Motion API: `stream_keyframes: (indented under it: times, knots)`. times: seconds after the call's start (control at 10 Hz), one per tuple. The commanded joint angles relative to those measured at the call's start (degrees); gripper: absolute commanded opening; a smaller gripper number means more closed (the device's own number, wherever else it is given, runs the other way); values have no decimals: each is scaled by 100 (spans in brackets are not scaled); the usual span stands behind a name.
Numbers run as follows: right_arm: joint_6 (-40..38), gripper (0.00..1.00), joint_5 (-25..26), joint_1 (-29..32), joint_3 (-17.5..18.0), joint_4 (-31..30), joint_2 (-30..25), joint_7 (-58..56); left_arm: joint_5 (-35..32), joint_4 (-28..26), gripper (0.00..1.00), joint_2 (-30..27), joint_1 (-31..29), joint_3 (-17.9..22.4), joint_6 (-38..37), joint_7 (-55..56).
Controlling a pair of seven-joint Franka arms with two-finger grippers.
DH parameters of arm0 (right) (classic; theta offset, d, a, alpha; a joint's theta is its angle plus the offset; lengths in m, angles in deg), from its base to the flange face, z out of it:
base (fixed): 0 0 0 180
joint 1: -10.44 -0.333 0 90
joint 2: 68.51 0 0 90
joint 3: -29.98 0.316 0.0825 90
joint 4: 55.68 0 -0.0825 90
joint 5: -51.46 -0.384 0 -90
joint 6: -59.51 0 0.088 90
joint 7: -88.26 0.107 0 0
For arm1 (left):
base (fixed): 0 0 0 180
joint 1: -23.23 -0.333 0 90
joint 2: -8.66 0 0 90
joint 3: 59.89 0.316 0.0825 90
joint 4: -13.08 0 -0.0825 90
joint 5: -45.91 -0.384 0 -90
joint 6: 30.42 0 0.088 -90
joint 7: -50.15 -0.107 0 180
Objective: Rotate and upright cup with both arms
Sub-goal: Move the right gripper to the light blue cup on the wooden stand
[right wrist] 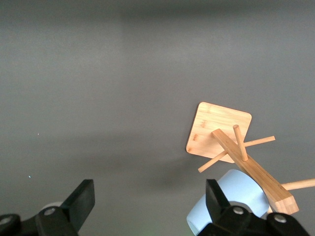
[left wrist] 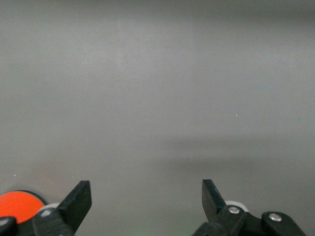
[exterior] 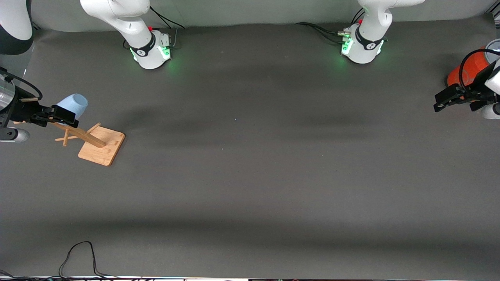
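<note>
Beside cup (right wrist: 231, 199), right claw (right wrist: 150, 199) wide open.

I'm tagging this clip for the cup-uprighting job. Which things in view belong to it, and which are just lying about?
Belongs to the job:
- pale-blue cup, hung on the wooden rack
- right gripper, open beside the cup
- left gripper, open, waiting at its end

Just lying about:
- orange cylinder
- black cable

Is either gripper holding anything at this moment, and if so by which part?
Nothing is held. The right gripper is open beside the cup hanging on the wooden rack; the left gripper is open by the orange cylinder.
</note>
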Motion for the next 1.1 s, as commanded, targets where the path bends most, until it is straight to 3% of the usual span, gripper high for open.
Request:
stream_keyframes:
  times: [0.0, 0.7, 1.0]
  knots:
    - [75, 100, 64, -103, -87, 2, -17, -189, -89, 102, 100, 4, 47, 24, -127, -84]
    - [48, 100, 64, -111, -70, -42, -43, -198, -124, 50, 100, 66, 12, 24, -30, -75]
    - [22, 100, 116, -85, -428, -628, -542, -216, -133, 6, 100, 66, -6, 33, -4, -75]
